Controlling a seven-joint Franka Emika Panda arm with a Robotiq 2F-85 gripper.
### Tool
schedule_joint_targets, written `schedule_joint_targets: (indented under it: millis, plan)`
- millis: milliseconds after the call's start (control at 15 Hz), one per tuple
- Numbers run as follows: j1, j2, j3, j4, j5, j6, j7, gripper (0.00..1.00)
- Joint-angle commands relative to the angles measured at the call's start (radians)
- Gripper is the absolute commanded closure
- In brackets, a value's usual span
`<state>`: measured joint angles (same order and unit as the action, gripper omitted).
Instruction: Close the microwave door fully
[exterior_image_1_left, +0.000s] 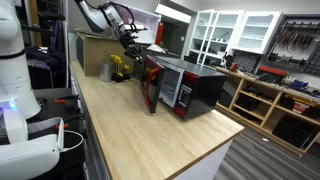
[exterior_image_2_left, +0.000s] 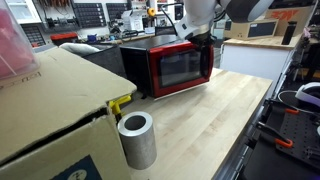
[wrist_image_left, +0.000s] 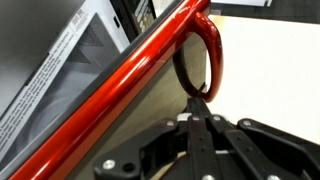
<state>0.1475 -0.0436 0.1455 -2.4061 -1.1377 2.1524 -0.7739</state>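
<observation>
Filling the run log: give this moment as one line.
door: open | gripper: at handle, jaws unclear | task: unfinished

The microwave door (wrist_image_left: 130, 78) has a glossy red frame that catches bright highlights across the middle of the wrist view, and the microwave (exterior_image_1_left: 205, 90) casing is shiny black. The countertop (exterior_image_1_left: 140, 135) at lower centre is pale, matt wood grain. The cardboard box (exterior_image_2_left: 50, 100) at lower left is dull brown.

The open microwave door (exterior_image_1_left: 151, 88) stands out over the table (exterior_image_1_left: 150, 140), whose near part lies free. A cardboard box (exterior_image_1_left: 93, 52) sits on the table beyond the door.
</observation>
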Motion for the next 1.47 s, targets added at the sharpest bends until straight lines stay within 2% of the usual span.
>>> schedule_joint_targets:
  millis: [0, 200, 600, 1400]
  plan:
    - [-0.005, 0.018, -0.004, -0.029, -0.198, 0.040, 0.086, 1.00]
    - [-0.009, 0.057, -0.008, -0.032, -0.346, 0.030, 0.146, 1.00]
    - [-0.027, 0.120, -0.024, -0.021, -0.548, 0.017, 0.212, 1.00]
    - [-0.050, 0.169, -0.045, 0.015, -0.815, 0.026, 0.216, 1.00]
